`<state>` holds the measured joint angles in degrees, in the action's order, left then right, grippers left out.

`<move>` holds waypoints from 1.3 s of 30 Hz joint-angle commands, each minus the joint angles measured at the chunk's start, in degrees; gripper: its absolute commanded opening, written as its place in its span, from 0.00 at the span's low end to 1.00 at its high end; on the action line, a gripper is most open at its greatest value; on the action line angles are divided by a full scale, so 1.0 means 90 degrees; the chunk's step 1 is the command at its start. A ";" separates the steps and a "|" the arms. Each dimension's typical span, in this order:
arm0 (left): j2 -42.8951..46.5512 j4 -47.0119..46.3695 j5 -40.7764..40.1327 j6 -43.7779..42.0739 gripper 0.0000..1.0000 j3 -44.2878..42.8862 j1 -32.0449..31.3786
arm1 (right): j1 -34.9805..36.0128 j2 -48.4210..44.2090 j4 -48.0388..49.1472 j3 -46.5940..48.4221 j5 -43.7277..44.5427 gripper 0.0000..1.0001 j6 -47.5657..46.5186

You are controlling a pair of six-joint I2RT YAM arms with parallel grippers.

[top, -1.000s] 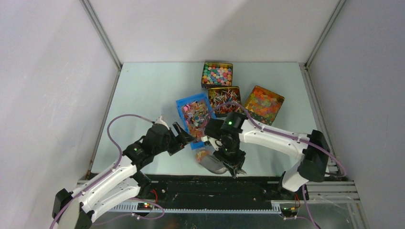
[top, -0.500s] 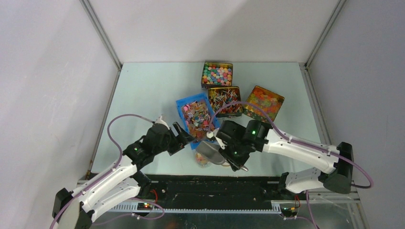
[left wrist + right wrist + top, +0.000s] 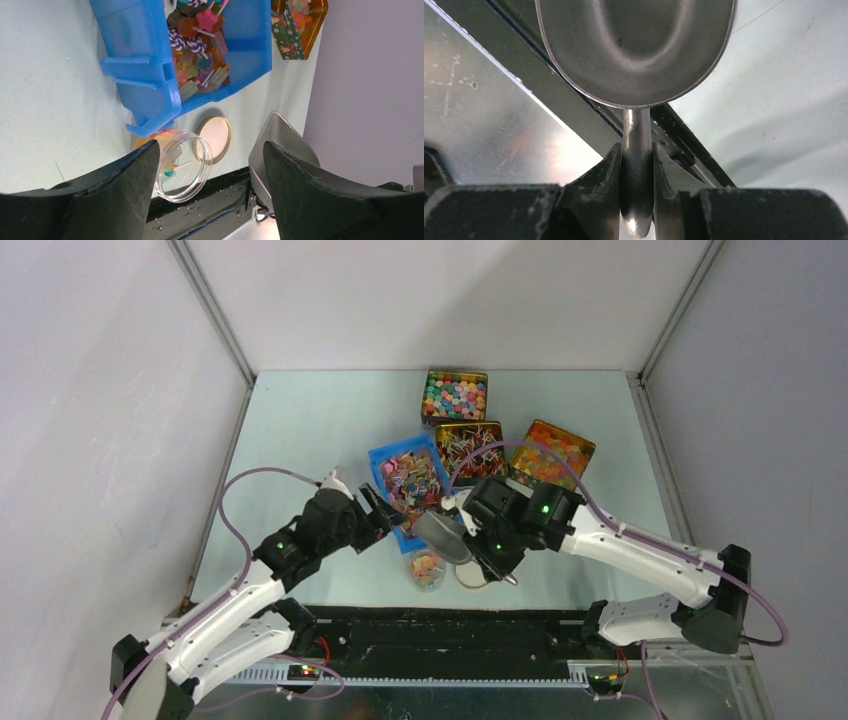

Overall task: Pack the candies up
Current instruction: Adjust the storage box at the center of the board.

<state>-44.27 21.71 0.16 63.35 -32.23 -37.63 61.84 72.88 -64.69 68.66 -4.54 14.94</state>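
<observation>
Left gripper: the left gripper (image 3: 209, 156) hovers with its black fingers spread wide and nothing between them. Over the last second it has risen slightly.

Bin: the open blue plastic bin (image 3: 130, 45) sits on the pale green table (image 3: 45, 100), angled, with its low front facing the arms.

Candies: the small candies on sticks fill the bin's near end in a loose heap. They are orange, pink, purple-and-white striped and clear, with sticks sticking out at all angles. They look light and likely to slide or spill.

Jar: the clear round plastic jar (image 3: 185, 167) stands open just below the bin's near corner. A few candies lie in its bottom, so it is far from full. I cannot tell whether it touches the bin.

Scoop: the grey metal scoop (image 3: 282, 142) was low on the near side of the jar a second ago. It has since swung up and now sits between the jar and the bin's front. The part of its bowl that is visible holds no candy. My guess is that one pour has finished and it is heading back for another load.

Lid: the round pale lid with a gold rim (image 3: 214, 139) lies flat just beside the jar. Closing the jar is not yet done.

Right gripper: the right gripper (image 3: 637, 155) has its fingers clamped on the scoop's thin handle.
</observation>
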 commanded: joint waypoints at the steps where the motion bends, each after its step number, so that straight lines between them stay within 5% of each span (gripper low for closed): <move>1: -0.0313 0.0026 -0.0125 -0.0262 0.79 -0.0412 0.0100 | -0.0305 0.0375 -0.0081 0.0675 -0.0544 0.00 0.0065; 14: -0.1346 0.0725 -0.0075 -0.0854 0.62 -0.1150 0.0677 | -0.0692 0.1916 -0.1667 0.2696 -0.0836 0.00 0.0151; 27: -0.2711 0.0947 0.0227 -0.1749 0.59 -0.2028 0.1074 | -0.0999 0.2834 -0.2481 0.3410 -0.0987 0.00 0.0175; 39: -0.3519 0.1431 0.0076 -0.2452 0.35 -0.2723 0.1085 | -0.1083 0.3676 -0.2970 0.4207 -0.1002 0.00 0.0117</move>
<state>-75.13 32.86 1.69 44.91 -54.33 -28.18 52.25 104.25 -88.53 100.51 -12.29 16.05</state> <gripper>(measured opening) 0.373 0.247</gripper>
